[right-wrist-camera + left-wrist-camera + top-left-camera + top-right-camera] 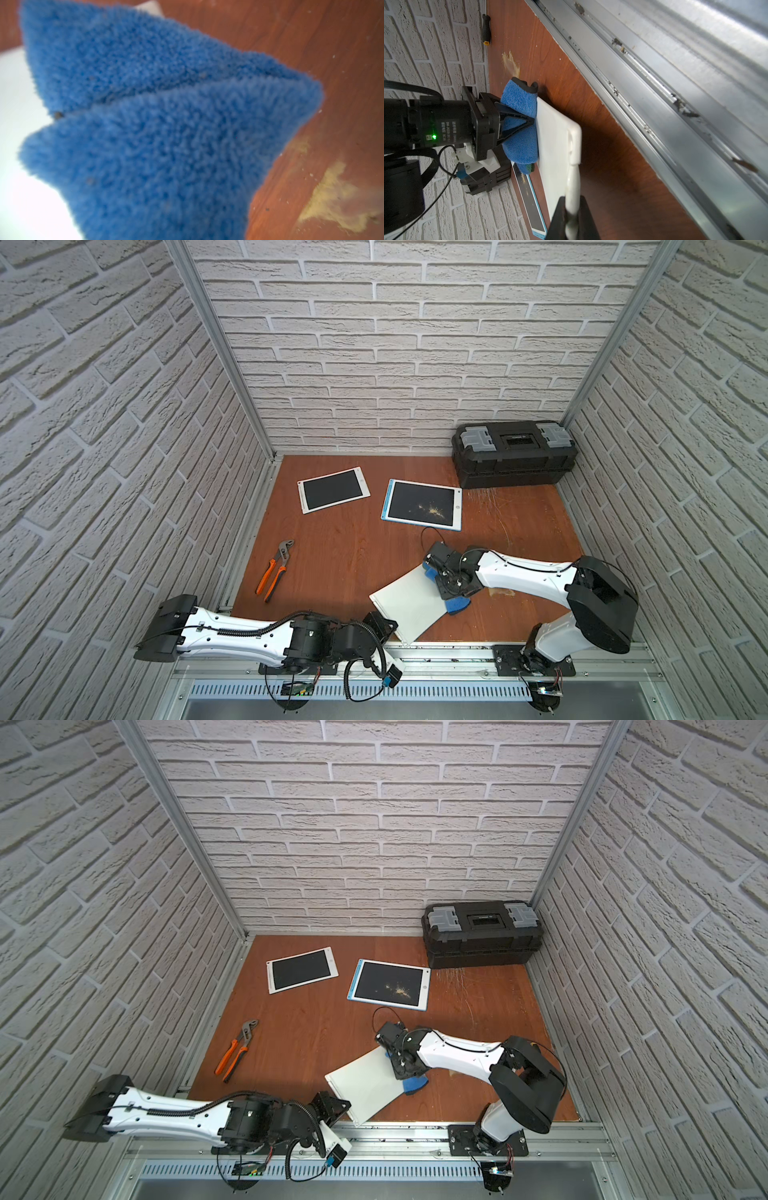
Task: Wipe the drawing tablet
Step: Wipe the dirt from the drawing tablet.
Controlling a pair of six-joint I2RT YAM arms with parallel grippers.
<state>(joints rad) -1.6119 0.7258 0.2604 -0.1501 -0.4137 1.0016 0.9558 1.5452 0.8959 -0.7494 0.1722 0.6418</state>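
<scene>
White brick-pattern walls box in a reddish wooden tabletop (332,564). In both top views another tablet (422,504), blue-framed with pale crumbs on its dark screen, lies at the far middle, apart from the cloth. Nearer, the right pincer (446,576) is clamped on a blue cloth (457,605) at the right edge of the drawing tablet, white back up. The left pincer (380,624) pinches the tablet's near corner. The left wrist view confirms both grips. The right wrist view shows dark specks in the cloth's pile and a sawdust patch (332,197) beside it. Such grit could scratch the back, and the tablet, if let go, might skid under a stroke.
</scene>
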